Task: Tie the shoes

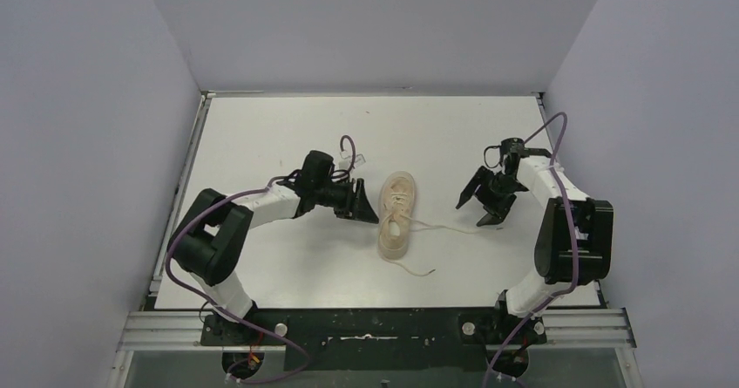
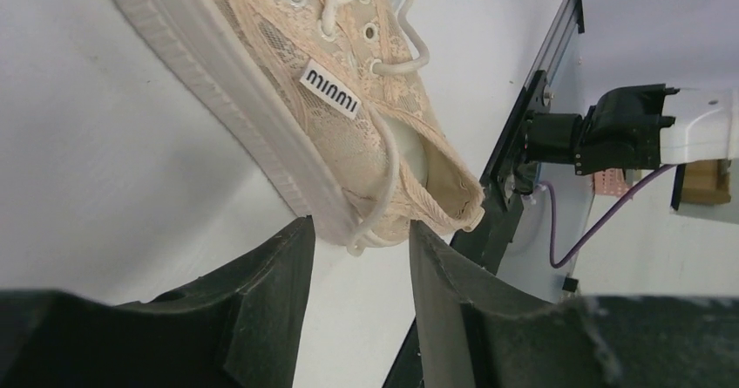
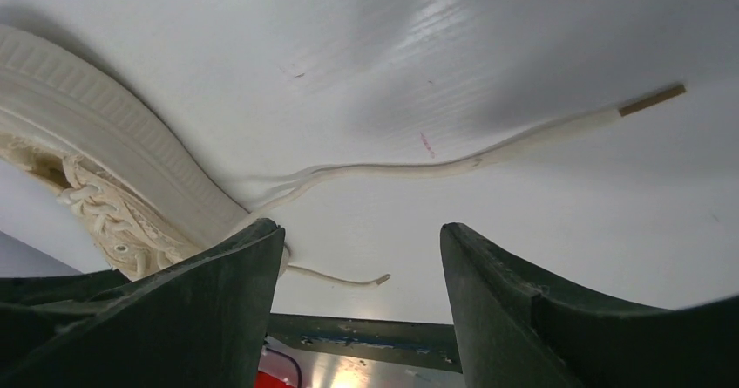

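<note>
one sneaker is lying at 3 o'clock from the left gripper, 9 o'clock from the right gripper, both gaping empty.

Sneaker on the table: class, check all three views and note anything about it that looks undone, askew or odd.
The sneaker has its laces undone. One end trails to the right across the table, and another lies loose toward the near edge. Nothing looks damaged or spilled.
</note>
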Available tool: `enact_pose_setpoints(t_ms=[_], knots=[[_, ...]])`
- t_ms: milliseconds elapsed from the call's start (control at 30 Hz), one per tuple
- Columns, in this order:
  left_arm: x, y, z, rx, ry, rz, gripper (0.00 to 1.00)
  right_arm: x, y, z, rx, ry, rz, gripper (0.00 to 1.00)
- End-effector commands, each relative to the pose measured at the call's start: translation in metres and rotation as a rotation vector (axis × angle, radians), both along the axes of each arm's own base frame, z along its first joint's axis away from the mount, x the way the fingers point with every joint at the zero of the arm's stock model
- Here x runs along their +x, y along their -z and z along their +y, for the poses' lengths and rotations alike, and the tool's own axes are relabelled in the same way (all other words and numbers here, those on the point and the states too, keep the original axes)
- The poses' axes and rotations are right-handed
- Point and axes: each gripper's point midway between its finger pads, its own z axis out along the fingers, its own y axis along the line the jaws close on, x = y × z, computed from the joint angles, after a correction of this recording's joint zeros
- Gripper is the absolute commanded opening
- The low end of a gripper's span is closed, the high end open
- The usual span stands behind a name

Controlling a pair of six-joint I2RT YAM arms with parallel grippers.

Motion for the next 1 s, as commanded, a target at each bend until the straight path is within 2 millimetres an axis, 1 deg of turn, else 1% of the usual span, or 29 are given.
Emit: enact_pose_setpoints(t_ms=[0, 100, 267, 300, 433, 467, 533, 567, 633, 767, 833, 967], knots=[[0.0, -0.013, -0.02, -0.114, 0.093, -0.161, 0.4, -0.004, 0.0, -0.005, -0.058, 0.171, 0.039, 0.67], [-0.007, -0.003, -0.025, -0.124, 0.112, -0.15, 0.36, -0.011, 0.01, -0.007, -0.078, 0.231, 0.094, 0.66], [-0.006, 0.002, -0.033, -0.162, 0.113, -0.121, 0.29, -0.018, 0.022, -0.004, -0.112, 0.265, 0.139, 0.64], [-0.006, 0.003, -0.034, -0.161, 0.112, -0.122, 0.28, -0.019, 0.023, -0.006, -0.135, 0.274, 0.142, 0.64], [-0.006, 0.005, -0.034, -0.161, 0.11, -0.126, 0.24, -0.015, 0.028, -0.009, -0.161, 0.315, 0.132, 0.61], [-0.006, 0.005, -0.034, -0.162, 0.111, -0.125, 0.21, -0.013, 0.029, -0.009, -0.164, 0.327, 0.13, 0.59], [-0.006, 0.004, -0.035, -0.162, 0.113, -0.124, 0.17, -0.01, 0.032, -0.004, -0.179, 0.319, 0.125, 0.55], [-0.005, 0.004, -0.036, -0.16, 0.114, -0.123, 0.13, -0.01, 0.034, -0.003, -0.187, 0.32, 0.128, 0.54], [-0.004, 0.005, -0.033, -0.138, 0.113, -0.12, 0.07, -0.01, 0.037, -0.004, -0.213, 0.323, 0.127, 0.53], [-0.003, 0.001, -0.023, -0.063, 0.101, -0.143, 0.01, -0.012, 0.045, -0.01, -0.258, 0.348, 0.118, 0.44], [-0.003, -0.002, -0.017, -0.032, 0.094, -0.154, 0.0, -0.016, 0.047, -0.011, -0.27, 0.354, 0.13, 0.42], [-0.001, -0.01, -0.013, 0.002, 0.075, -0.173, 0.0, -0.019, 0.049, -0.011, -0.289, 0.348, 0.118, 0.42]])
